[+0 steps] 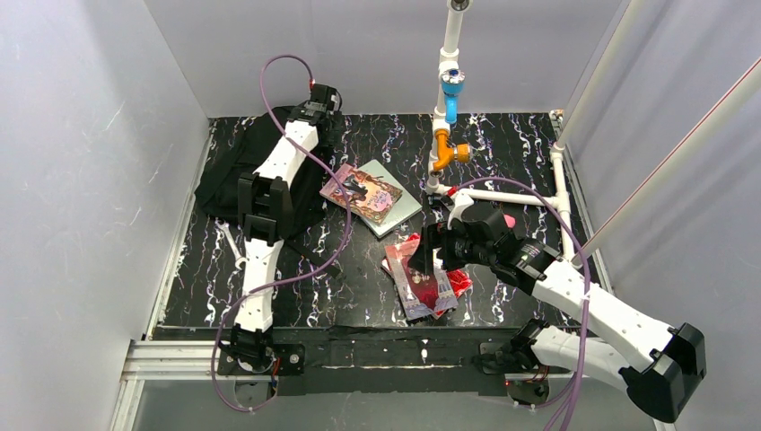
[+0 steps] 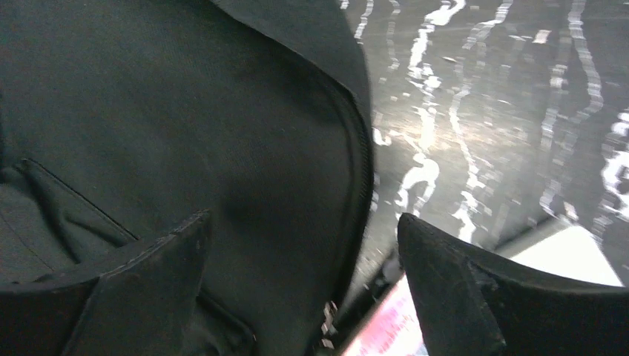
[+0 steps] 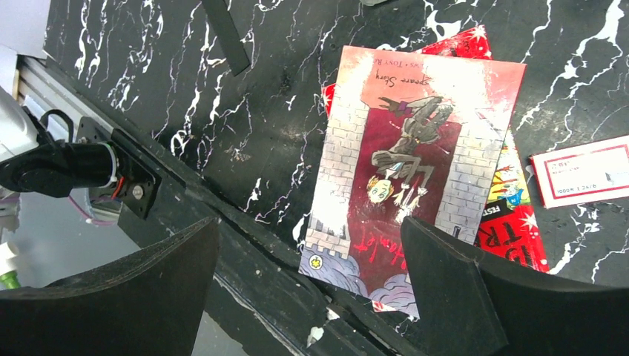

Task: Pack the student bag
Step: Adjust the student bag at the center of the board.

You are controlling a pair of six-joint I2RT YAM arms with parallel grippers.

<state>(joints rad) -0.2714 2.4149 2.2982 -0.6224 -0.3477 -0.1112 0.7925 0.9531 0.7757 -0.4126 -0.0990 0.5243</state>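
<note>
- The left end effector (image 1: pixel 319 101) hangs over the student bag (image 1: pixel 235 172), a large soft black fabric backpack, with its fingers spread wide and nothing between them
- In the left wrist view, the bag (image 2: pixel 185 148) fills the space under and ahead of the left finger (image 2: pixel 148 274); its curved zip edge (image 2: pixel 363 170) runs down between the two fingers
- Ahead of the right finger (image 2: pixel 460 282) lies bare black, white-veined marble-pattern bench (image 2: pixel 504 111); a pale pink and white flat edge (image 2: pixel 386 326) shows just under it, and I cannot tell what it is
- The right end effector (image 3: pixel 311 230) is fully open and holds nothing
- Under and just ahead of its right finger (image 3: pixel 452 297) lies a thin book with a grey castle tower on a dark red cover (image 3: pixel 415 170), flat on a red book (image 3: pixel 512 222)
- Further to that side, a white card with a red border (image 3: pixel 586 170) lies on the bench
- From above, the bag is well apart from the right end effector (image 1: pixel 431 253), across the bench by the left arm
</note>
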